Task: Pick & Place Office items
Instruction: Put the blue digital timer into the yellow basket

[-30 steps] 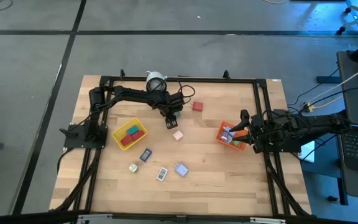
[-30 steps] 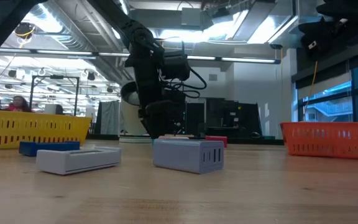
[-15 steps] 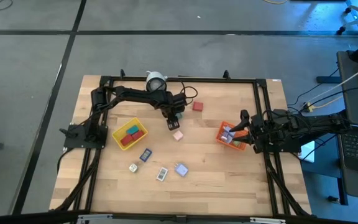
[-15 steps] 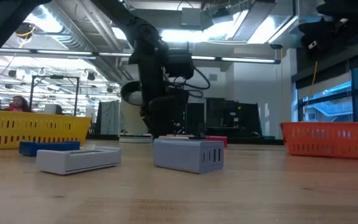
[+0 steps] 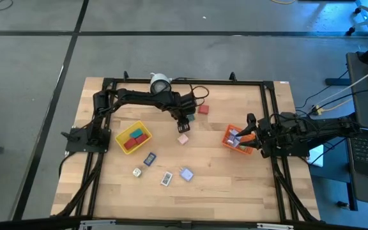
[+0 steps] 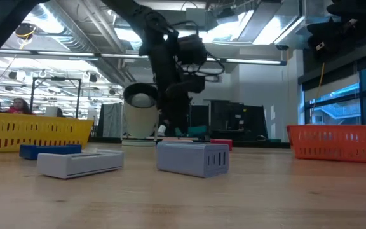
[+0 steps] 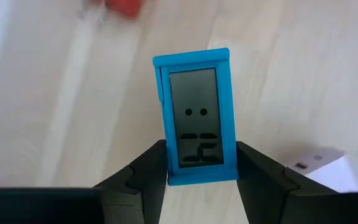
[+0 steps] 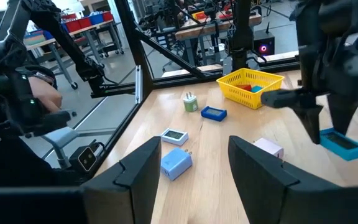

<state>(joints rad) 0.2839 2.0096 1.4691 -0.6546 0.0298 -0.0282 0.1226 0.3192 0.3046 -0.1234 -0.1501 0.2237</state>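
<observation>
1. This is a robotics lab or industrial workshop hall, not a home.
2. The wooden worktop (image 5: 222,176) sits inside a black metal frame (image 5: 270,128) on a bare grey concrete floor (image 5: 171,38).
3. Beyond the worktop, the low view shows exposed ceiling ducts and strip lights (image 6: 75,44).
4. The right wrist view shows metal racks with red bins (image 8: 82,22) and more workbenches (image 8: 185,34) behind the worktop.
5. Tall windows (image 6: 342,105) line one wall.

My left fingers (image 7: 148,177) pinch shut on something. My right fingers (image 8: 145,165) wait apart at the side.
</observation>
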